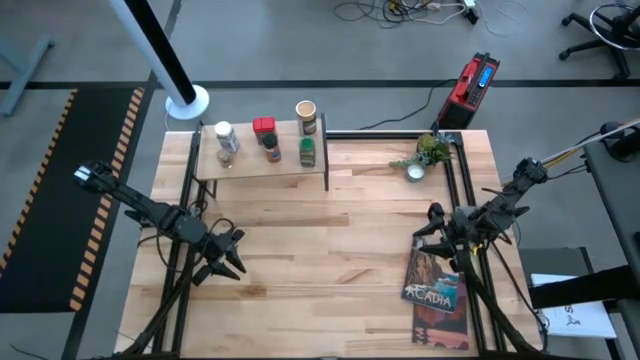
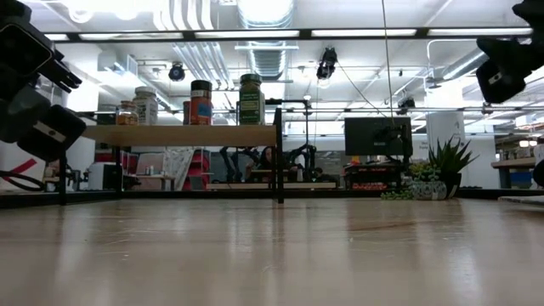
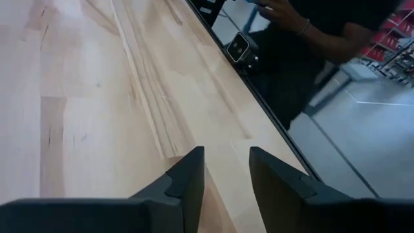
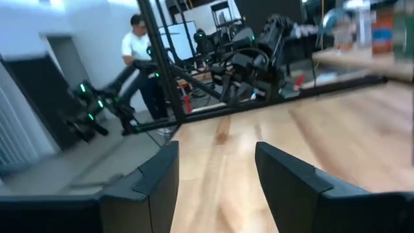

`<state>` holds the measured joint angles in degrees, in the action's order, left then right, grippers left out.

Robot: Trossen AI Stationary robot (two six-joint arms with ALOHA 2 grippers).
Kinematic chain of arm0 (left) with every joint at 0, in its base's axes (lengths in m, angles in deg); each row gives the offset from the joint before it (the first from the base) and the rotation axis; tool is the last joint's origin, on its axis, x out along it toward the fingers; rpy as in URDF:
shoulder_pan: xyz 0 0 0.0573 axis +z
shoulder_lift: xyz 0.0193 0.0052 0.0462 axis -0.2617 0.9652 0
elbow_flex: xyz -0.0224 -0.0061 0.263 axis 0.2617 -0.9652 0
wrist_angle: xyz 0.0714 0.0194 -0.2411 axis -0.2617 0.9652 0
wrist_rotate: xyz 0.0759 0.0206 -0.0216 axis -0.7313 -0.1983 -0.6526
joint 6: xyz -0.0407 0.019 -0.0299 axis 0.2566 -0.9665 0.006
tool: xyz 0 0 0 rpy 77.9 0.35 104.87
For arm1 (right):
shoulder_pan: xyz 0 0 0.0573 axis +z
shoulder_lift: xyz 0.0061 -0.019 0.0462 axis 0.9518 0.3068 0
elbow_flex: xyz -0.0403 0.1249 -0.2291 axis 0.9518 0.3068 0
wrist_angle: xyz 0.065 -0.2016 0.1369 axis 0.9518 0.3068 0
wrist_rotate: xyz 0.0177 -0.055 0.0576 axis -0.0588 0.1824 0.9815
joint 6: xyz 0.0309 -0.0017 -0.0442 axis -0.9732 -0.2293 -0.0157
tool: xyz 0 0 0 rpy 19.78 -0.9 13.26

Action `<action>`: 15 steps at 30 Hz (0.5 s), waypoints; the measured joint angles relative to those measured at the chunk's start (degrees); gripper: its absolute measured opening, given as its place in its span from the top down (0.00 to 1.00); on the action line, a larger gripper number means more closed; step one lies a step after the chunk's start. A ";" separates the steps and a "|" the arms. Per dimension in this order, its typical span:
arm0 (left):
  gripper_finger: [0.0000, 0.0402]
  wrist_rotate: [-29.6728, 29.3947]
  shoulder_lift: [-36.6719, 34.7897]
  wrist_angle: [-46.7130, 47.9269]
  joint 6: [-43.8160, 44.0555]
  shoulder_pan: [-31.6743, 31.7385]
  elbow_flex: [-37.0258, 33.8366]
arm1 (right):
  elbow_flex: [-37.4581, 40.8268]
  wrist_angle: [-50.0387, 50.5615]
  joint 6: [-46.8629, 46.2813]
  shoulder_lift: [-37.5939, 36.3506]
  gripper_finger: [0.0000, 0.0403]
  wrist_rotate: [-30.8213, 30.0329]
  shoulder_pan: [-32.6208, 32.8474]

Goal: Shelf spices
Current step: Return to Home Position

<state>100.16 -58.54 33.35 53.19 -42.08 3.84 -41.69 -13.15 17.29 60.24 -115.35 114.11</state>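
Dark jointed arms [image 1: 150,212], black angular gripper fingers [image 3: 187,181].

Light wooden table [image 1: 320,250] with a small raised shelf [image 1: 250,166] at its far left. Six spice containers stand on the shelf: white-capped clear jar [image 1: 226,137], small clear jar, red square tin [image 1: 263,126], dark-capped brown jar [image 1: 272,149], green-lidded jar [image 1: 307,151], tan canister [image 1: 306,112]. On the table's right side sit a small plant [image 1: 432,150], seemingly potted in white, and a flat-lying book [image 1: 436,295].

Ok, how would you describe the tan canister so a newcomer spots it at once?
Find the small raised shelf at the far-left corner of the table. At its right end two containers stand one behind the other. The tan canister is the rear one, behind the green-lidded jar, and it alone is tan.
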 joint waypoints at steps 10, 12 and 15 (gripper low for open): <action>0.75 -0.01 1.48 -0.19 0.00 0.01 0.00 | 0.00 0.14 16.40 0.22 0.55 0.09 0.00; 0.76 0.01 1.69 -0.19 -0.01 0.00 0.00 | 0.00 0.19 17.08 0.44 0.55 0.09 0.00; 0.76 0.00 2.02 -0.13 0.00 0.00 0.00 | 0.00 0.17 17.08 0.50 0.55 0.11 0.00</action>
<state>100.17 -56.52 33.22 53.20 -42.08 3.84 -41.69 -12.98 34.37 60.74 -115.23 114.11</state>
